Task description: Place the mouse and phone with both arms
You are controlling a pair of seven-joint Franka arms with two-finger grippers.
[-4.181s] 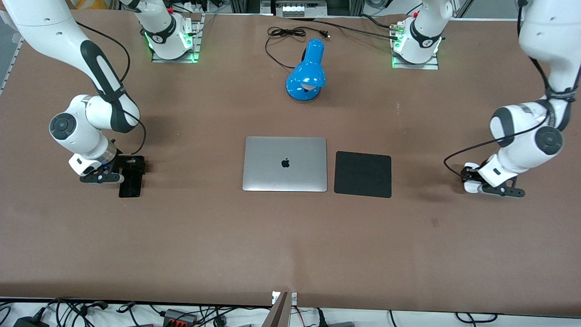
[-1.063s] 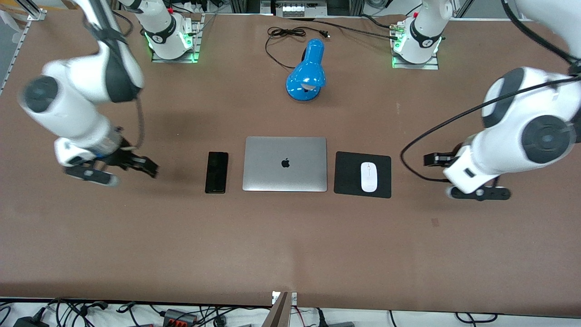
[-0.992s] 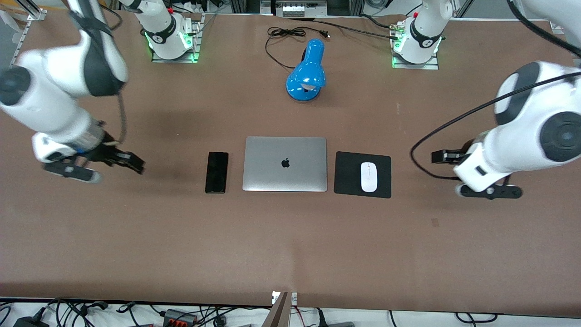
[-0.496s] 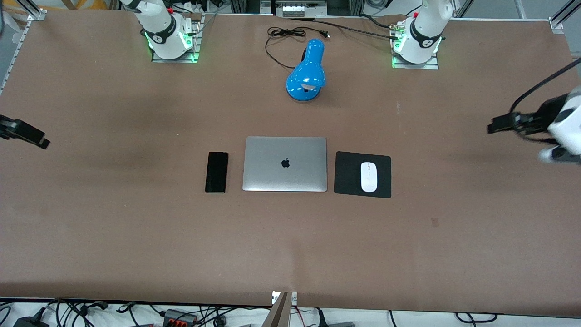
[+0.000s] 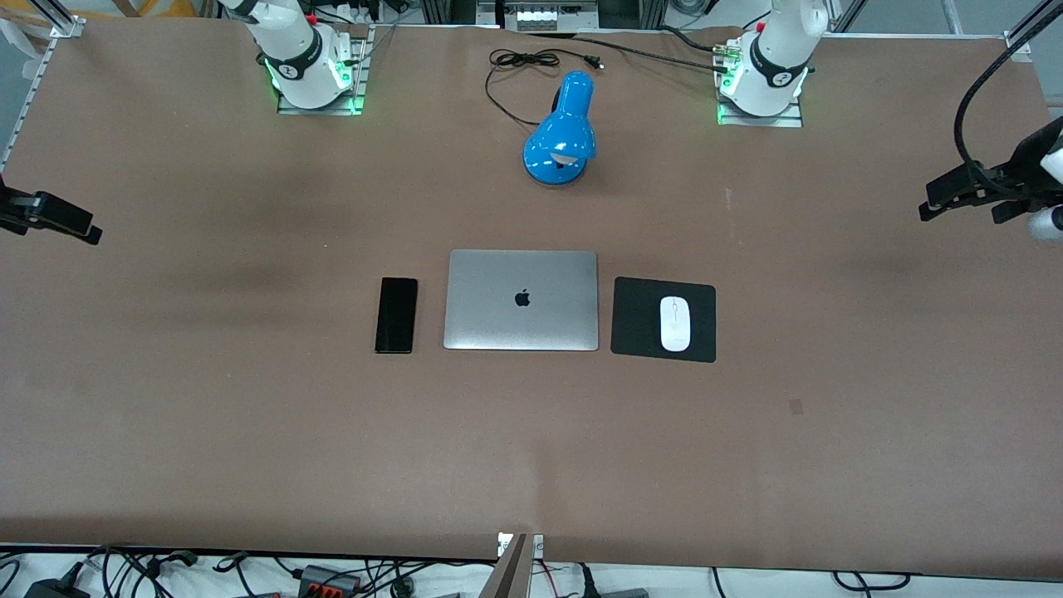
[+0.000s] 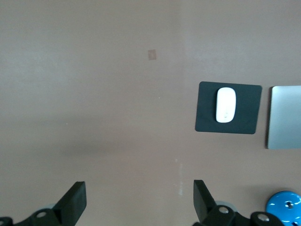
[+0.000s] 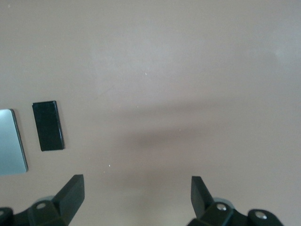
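The white mouse (image 5: 674, 323) lies on the black mouse pad (image 5: 639, 324), beside the laptop toward the left arm's end. The black phone (image 5: 396, 315) lies flat beside the laptop toward the right arm's end. My left gripper (image 5: 967, 203) is open and empty, high over bare table at the left arm's end. Its wrist view shows its open fingers (image 6: 139, 202), the mouse (image 6: 225, 104) and the pad (image 6: 247, 125). My right gripper (image 5: 41, 218) is open and empty over the table's other end. Its wrist view shows its open fingers (image 7: 136, 197) and the phone (image 7: 47, 125).
A closed silver laptop (image 5: 521, 300) lies between the phone and the pad. A blue desk lamp (image 5: 562, 137) with a black cord (image 5: 519, 62) lies farther from the front camera than the laptop. The arm bases (image 5: 311, 71) (image 5: 764, 79) stand along the table's farthest edge.
The phone and mouse, earlier held at the table's ends, now lie beside the laptop. Both arms have risen over the table's ends; the objects stayed still.
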